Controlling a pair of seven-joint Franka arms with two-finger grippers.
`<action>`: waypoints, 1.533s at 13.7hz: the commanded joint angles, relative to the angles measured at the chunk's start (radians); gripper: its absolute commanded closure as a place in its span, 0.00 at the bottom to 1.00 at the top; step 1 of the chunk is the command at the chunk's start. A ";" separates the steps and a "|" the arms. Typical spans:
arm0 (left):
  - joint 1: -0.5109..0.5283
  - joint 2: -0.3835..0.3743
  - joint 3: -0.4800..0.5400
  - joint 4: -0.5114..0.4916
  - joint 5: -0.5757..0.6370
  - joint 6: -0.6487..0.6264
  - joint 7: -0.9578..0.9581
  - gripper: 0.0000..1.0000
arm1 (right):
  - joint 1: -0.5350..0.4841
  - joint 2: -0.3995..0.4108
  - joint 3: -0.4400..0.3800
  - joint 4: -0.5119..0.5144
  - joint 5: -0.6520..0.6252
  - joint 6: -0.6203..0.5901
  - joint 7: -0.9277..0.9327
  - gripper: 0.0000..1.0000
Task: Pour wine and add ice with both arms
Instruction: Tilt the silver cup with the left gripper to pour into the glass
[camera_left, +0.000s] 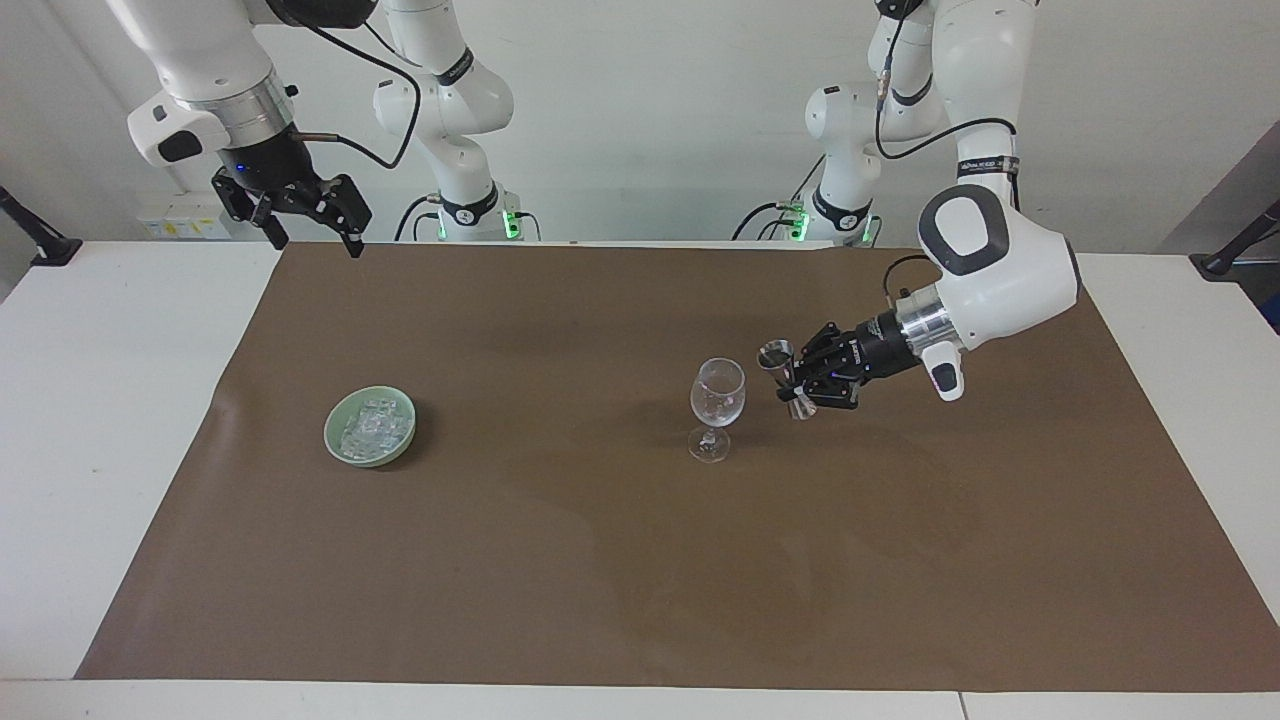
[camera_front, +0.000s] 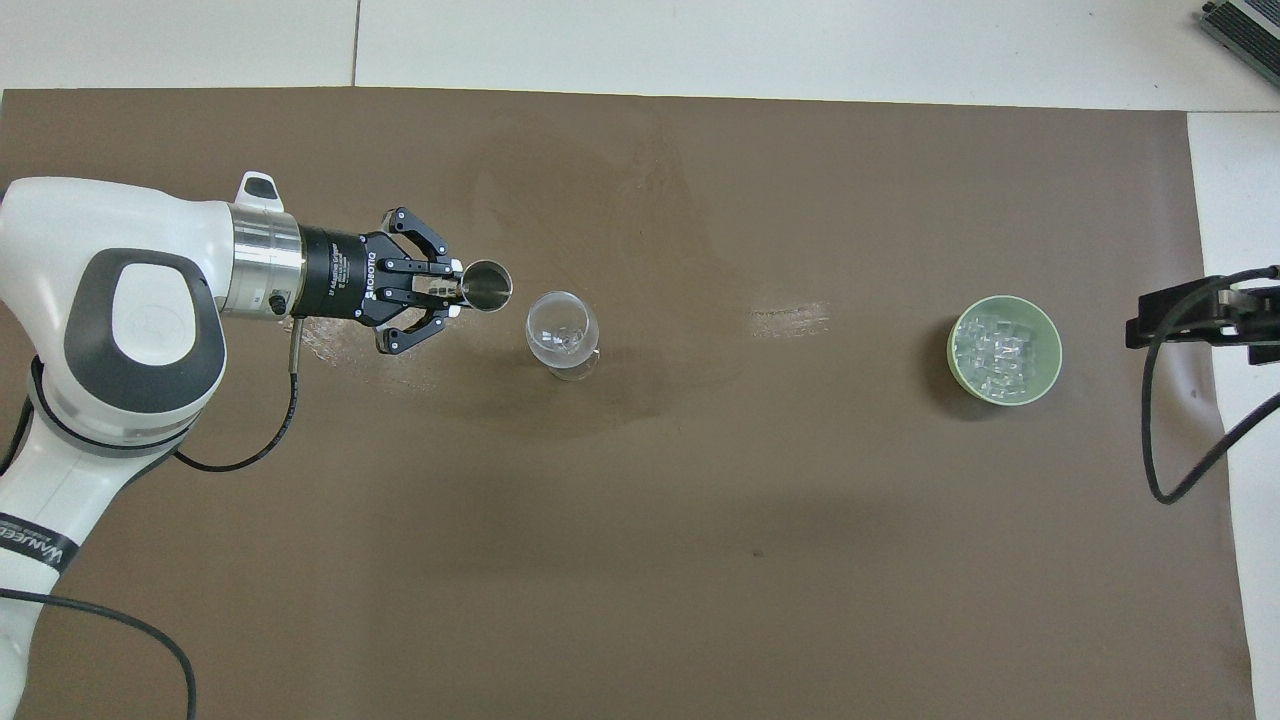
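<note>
**Measuring cup tipped toward the wine glass, ice not yet moved**

I worked over a wide brown paper mat (camera_left: 640, 560) spread on a white table (camera_left: 110, 420). My left arm (camera_left: 1000, 270) reached low over the mat, and my left gripper (camera_left: 800, 378) was clamped shut on a small metal hourglass-shaped measuring cup (camera_front: 487, 285). I held the cup lifted and tilted, just beside the rim of a clear stemmed wine glass (camera_left: 717, 405), which stood upright near the middle of the mat. My right arm (camera_left: 215, 90) waited, its right gripper (camera_left: 310, 235) raised over the mat's end farthest from my left arm, fingers spread wide and holding nothing.

A round pale green ceramic bowl (camera_front: 953, 360) sat toward the right arm's end of the table, well apart from the glass, with the ice (camera_left: 370, 428), small clear cubes, heaped inside it.

I judged the pour to be only starting; the glass looked nearly empty. Adding the ice remained entirely to do.

White lettering on my left gripper's body read "ROBOTIQ". A band on the left arm carried print too small to read.
</note>
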 joint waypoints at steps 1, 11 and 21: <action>-0.040 -0.040 0.016 -0.036 0.026 0.037 -0.052 1.00 | -0.002 -0.015 -0.002 -0.011 0.027 -0.007 -0.016 0.00; -0.090 -0.045 0.016 -0.025 0.222 0.091 -0.155 1.00 | -0.002 -0.015 -0.002 -0.011 0.027 -0.007 -0.016 0.00; -0.147 -0.047 0.015 -0.002 0.406 0.112 -0.279 1.00 | -0.002 -0.015 -0.002 -0.011 0.027 -0.007 -0.016 0.00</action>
